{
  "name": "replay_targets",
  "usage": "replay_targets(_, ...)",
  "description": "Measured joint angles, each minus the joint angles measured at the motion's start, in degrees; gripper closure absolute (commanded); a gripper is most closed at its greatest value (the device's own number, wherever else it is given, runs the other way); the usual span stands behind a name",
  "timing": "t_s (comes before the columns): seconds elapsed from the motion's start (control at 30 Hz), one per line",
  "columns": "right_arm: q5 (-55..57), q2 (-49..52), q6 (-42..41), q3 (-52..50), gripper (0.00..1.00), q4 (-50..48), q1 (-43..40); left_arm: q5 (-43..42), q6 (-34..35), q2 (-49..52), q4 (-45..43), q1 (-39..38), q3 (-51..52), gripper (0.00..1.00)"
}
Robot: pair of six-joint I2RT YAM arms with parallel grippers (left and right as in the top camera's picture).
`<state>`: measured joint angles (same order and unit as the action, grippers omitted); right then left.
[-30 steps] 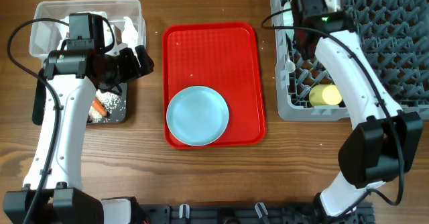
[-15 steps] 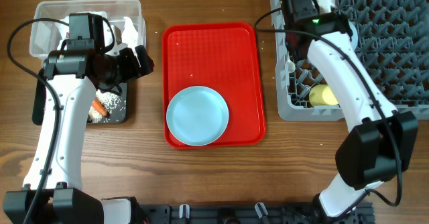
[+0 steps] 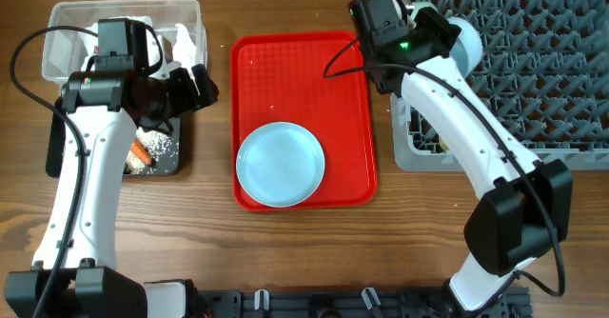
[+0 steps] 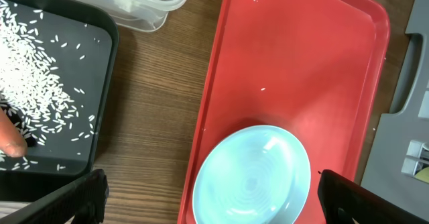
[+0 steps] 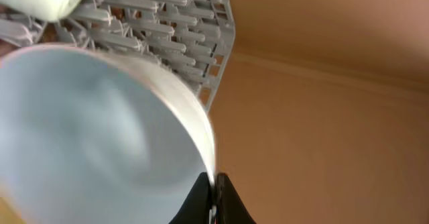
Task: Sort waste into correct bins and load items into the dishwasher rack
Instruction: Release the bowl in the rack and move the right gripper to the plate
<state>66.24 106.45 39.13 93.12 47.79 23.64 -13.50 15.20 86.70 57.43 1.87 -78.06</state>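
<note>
Right end effector (image 5: 212, 196), clamped on the rim of the light blue bowl (image 5: 87, 137) at the dishwasher rack's (image 3: 533, 61) left edge; the bowl is best seated between pegs before release. Left end effector (image 4: 218, 194), jaws apart, hovers well left of the rack.

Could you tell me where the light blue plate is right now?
Overhead, the light blue plate lies flat on the near end of the red tray, between the black tray to its left and the grey rack to its right.
</note>
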Motion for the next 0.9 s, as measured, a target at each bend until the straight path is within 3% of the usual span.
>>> replay_targets(0.6, -0.8, 5.7, 2.5, 0.0, 0.96, -0.7, -3.3, 0.0, 0.0, 0.0, 0.0, 0.0, 0.0, 0.0)
replay_targets(0.9, 0.5, 7.1, -3.5, 0.0, 0.96, -1.8, -5.8, 0.0, 0.0, 0.0, 0.0, 0.0, 0.0, 0.0)
